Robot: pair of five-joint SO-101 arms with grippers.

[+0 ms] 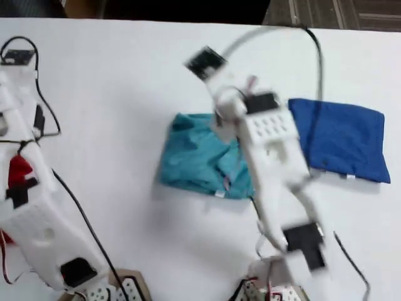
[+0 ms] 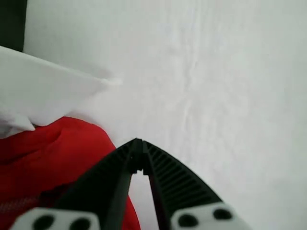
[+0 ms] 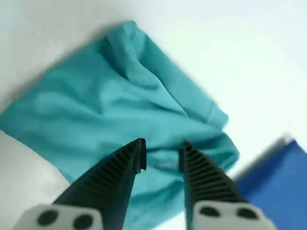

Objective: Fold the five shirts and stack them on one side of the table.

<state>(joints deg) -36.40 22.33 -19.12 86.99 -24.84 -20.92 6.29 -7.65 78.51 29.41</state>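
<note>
hovering slightly open, empty, right claw (image 3: 163, 146) over teal shirt (image 1: 197, 157) lying lengthwise left-to-right; left claw (image 2: 139, 148) closed.

teal fabric shirt (image 1: 197, 157) is lying rumpled mid-table | folded blue fabric shirt (image 1: 344, 141) is lying just beside it | red fabric shirt (image 2: 43, 153) is lying bunched

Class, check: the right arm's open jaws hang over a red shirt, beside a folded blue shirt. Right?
Wrong colour: the right wrist view shows the open jaws over a teal shirt, not red. The folded blue shirt beside it is correct.
</note>
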